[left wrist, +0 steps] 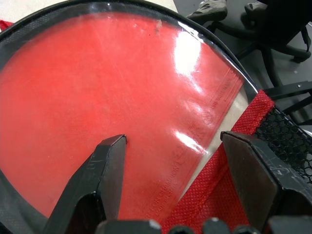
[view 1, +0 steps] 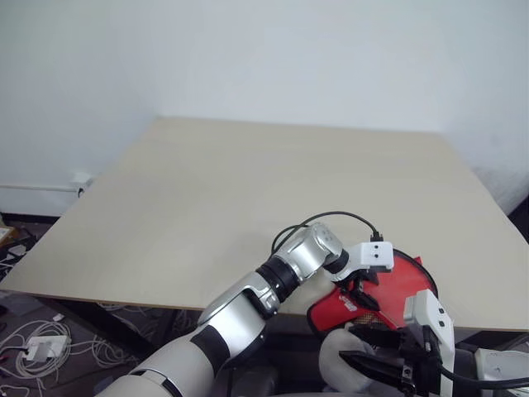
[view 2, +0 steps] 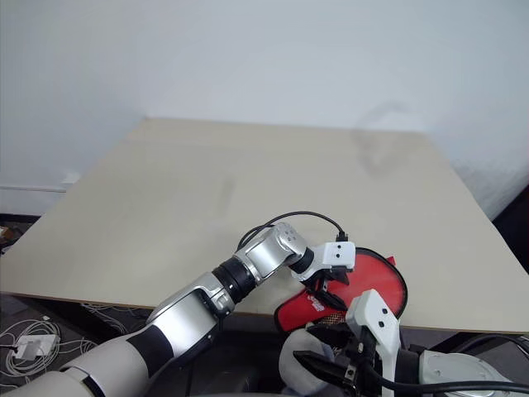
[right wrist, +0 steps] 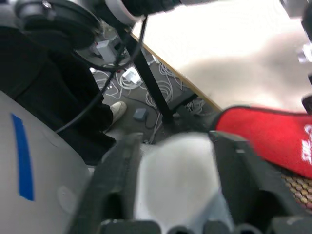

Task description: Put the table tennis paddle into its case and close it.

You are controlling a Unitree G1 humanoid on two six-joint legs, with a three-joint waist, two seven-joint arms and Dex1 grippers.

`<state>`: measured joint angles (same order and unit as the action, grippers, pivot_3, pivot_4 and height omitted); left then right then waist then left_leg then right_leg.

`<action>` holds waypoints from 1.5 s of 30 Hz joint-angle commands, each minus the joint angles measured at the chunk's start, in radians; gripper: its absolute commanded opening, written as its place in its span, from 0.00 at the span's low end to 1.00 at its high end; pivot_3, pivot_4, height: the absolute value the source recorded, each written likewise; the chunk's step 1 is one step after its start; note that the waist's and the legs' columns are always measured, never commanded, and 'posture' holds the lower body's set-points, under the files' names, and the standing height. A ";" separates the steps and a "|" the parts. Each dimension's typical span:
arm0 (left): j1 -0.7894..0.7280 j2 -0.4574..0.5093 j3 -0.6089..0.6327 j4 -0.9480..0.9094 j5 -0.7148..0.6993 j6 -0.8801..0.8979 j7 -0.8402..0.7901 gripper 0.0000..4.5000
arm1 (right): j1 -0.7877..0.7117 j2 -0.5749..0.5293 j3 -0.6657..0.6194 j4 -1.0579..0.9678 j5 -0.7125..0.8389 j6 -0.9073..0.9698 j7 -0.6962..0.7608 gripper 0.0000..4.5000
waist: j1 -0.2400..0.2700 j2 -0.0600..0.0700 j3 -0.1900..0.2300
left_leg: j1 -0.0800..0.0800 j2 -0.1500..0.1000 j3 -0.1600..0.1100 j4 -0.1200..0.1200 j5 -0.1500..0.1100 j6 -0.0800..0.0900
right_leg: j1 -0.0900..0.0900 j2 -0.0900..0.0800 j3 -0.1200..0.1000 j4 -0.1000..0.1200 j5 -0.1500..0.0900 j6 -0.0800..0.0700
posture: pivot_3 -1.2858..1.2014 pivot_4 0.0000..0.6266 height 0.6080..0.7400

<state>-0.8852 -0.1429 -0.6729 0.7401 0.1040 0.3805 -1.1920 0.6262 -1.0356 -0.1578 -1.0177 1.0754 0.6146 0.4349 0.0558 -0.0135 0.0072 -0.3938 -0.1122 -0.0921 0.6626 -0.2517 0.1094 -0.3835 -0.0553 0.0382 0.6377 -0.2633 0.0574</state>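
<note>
Head views, lower right of the frame: the case (view 1: 388,289), a red pouch with black trim, lies at the near edge of the light wooden bench (view 1: 248,190), partly overhanging it. The left gripper (view 1: 357,291) rests on the case, its fingers (left wrist: 105,165) spread wide over the red face of the table tennis paddle (left wrist: 107,97), gripping nothing. The right gripper (view 1: 372,364) hangs above the bench edge, fingers apart and empty.
</note>
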 commanded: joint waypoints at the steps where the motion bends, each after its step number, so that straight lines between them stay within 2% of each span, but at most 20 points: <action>1: 0.079 -0.052 -0.072 0.108 0.042 0.042 -0.030 0.73 | -0.013 0.032 -0.068 -0.017 0.027 -0.018 0.006 0.66 | 0.000 0.000 0.000 | 0.000 0.000 0.000 0.000 0.000 0.000 | 0.000 0.000 0.000 0.000 0.000 0.000 | 0.52 0.00 1.00; 5: 0.076 -0.052 -0.068 0.111 0.041 0.043 -0.027 0.73 | -0.089 0.119 -0.196 0.135 0.108 -0.027 -0.097 0.66 | 0.000 -0.002 0.000 | 0.001 0.000 0.000 0.000 0.000 0.000 | 0.001 0.000 0.000 0.000 0.000 0.000 | 0.52 0.00 1.00; 10: 0.071 -0.054 -0.062 0.118 0.041 0.042 -0.023 0.73 | -0.205 0.153 -0.321 0.341 0.139 0.046 -0.245 0.66 | -0.002 -0.002 -0.001 | 0.001 0.001 0.001 0.001 0.000 0.001 | 0.001 0.000 0.001 0.000 0.000 -0.001 | 0.52 0.00 1.00; 14: 0.065 -0.057 -0.053 0.127 0.040 0.040 -0.021 0.73 | -0.339 0.180 -0.291 0.545 0.035 0.164 -0.456 0.66 | -0.013 -0.005 -0.001 | 0.001 0.001 0.002 0.001 0.000 0.001 | 0.003 0.000 0.001 0.001 0.001 -0.005 | 0.52 0.00 1.00; 18: 0.058 -0.065 -0.038 0.144 0.044 0.035 -0.014 0.73 | -0.431 0.245 -0.266 0.603 -0.062 0.223 -0.559 0.66 | -0.032 -0.005 0.000 | 0.006 0.003 0.003 0.000 -0.001 -0.001 | 0.013 -0.001 -0.002 0.001 0.001 -0.005 | 0.52 0.00 1.00; 24: 0.049 -0.068 -0.018 0.161 0.052 0.028 -0.007 0.73 | -0.437 0.297 -0.252 0.624 -0.102 0.206 -0.498 0.66 | -0.046 -0.006 -0.001 | 0.011 0.003 0.006 -0.007 -0.002 -0.001 | 0.014 -0.016 -0.017 0.000 0.001 -0.005 | 0.52 0.00 1.00; 30: 0.044 -0.066 -0.009 0.170 0.053 0.025 -0.001 0.73 | -0.369 0.259 -0.259 0.556 -0.132 0.172 -0.376 0.66 | -0.043 -0.006 0.000 | 0.015 0.003 0.006 -0.007 -0.002 -0.002 | 0.016 -0.018 -0.020 0.000 0.001 -0.005 | 0.52 0.00 1.00; 32: 0.044 -0.066 -0.008 0.171 0.055 0.021 -0.001 0.73 | -0.359 0.251 -0.274 0.556 -0.128 0.182 -0.344 0.66 | -0.035 -0.002 0.000 | 0.013 0.002 0.007 -0.004 -0.002 -0.002 | 0.016 -0.023 -0.025 -0.002 0.001 -0.005 | 0.52 0.00 1.00; 34: 0.046 -0.065 -0.011 0.169 0.055 0.018 0.000 0.73 | -0.338 0.233 -0.279 0.559 -0.154 0.200 -0.295 0.66 | -0.028 0.008 -0.002 | 0.010 -0.002 0.010 -0.005 -0.002 -0.001 | 0.009 -0.028 -0.024 -0.001 0.002 -0.003 | 0.52 0.00 1.00; 35: 0.047 -0.065 -0.011 0.169 0.055 0.017 0.000 0.73 | -0.318 0.220 -0.275 0.548 -0.166 0.211 -0.260 0.66 | -0.022 0.009 -0.002 | 0.012 -0.002 0.012 -0.006 -0.002 -0.001 | 0.010 -0.030 -0.024 -0.001 0.005 0.002 | 0.52 0.00 1.00; 38: 0.050 -0.067 -0.010 0.167 0.058 0.016 -0.003 0.73 | -0.274 0.202 -0.268 0.494 -0.194 0.211 -0.186 0.66 | -0.012 0.009 -0.002 | 0.013 -0.001 0.010 -0.008 -0.001 -0.001 | 0.008 -0.030 -0.028 0.002 0.003 0.002 | 0.52 0.00 1.00; 42: 0.053 -0.070 -0.012 0.165 0.056 0.018 -0.004 0.73 | -0.328 0.252 -0.286 0.511 -0.173 0.250 -0.224 0.66 | -0.010 0.008 -0.001 | 0.012 -0.001 0.009 -0.005 -0.002 0.000 | 0.008 -0.029 -0.028 0.000 0.002 0.005 | 0.52 0.00 1.00; 45: 0.055 -0.070 -0.014 0.162 0.054 0.017 -0.004 0.73 | -0.388 0.289 -0.263 0.548 -0.213 0.265 -0.266 0.66 | -0.013 0.006 0.000 | 0.009 -0.001 0.009 -0.001 -0.004 0.003 | 0.010 -0.029 -0.028 -0.001 0.002 0.004 | 0.52 0.00 1.00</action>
<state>-0.8911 -0.1441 -0.6150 0.8102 0.0978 0.3502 -1.2077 0.2695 -0.7520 -0.4079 -0.4789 0.8815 0.8721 0.1942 0.0433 -0.0078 0.0076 -0.3846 -0.1130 -0.0827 0.6614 -0.2557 0.1126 -0.3740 -0.0846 0.0104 0.6359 -0.2616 0.0616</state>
